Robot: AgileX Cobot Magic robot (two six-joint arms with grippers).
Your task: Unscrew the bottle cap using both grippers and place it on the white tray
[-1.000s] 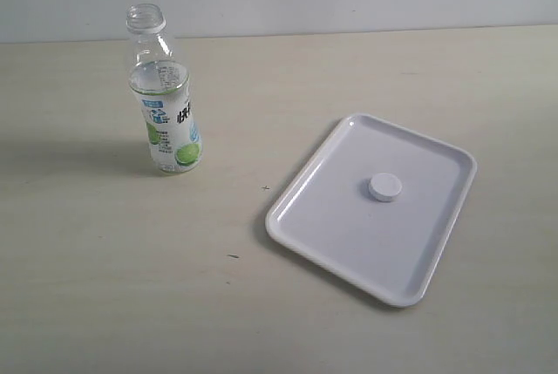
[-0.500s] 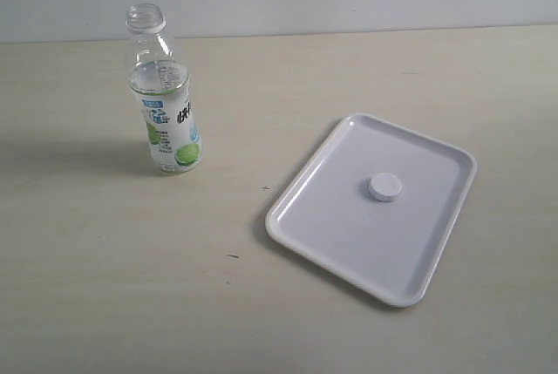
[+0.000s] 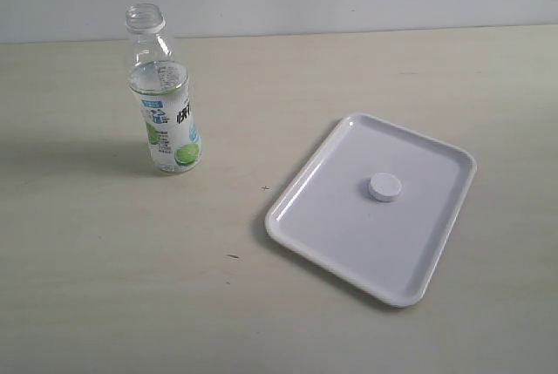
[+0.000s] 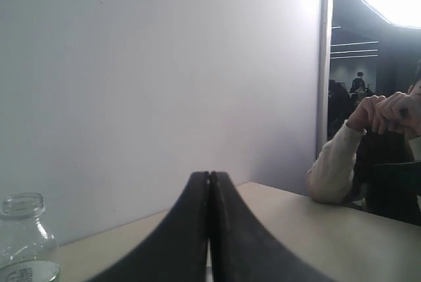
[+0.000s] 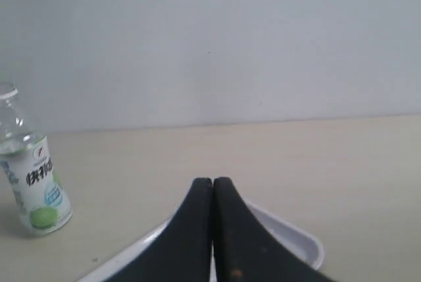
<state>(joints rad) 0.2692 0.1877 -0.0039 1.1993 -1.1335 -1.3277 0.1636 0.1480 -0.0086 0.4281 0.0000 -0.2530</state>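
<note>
The bottle (image 3: 165, 95) stands upright and uncapped at the table's left rear, its lime label facing forward. The bottle cap (image 3: 384, 187) lies flat in the middle of the white tray (image 3: 314, 234) on the right side of the table. Neither arm shows in the exterior view. My left gripper (image 4: 210, 175) is shut and empty, with the bottle's open neck (image 4: 23, 226) off to one side. My right gripper (image 5: 212, 181) is also shut with nothing held; the tray's rim (image 5: 309, 241) lies beneath it and the bottle (image 5: 31, 177) stands farther off.
The beige table (image 3: 131, 278) ends at a pale wall behind the bottle. In the left wrist view a seated person's arm (image 4: 339, 164) rests on the table's far edge beyond a partition.
</note>
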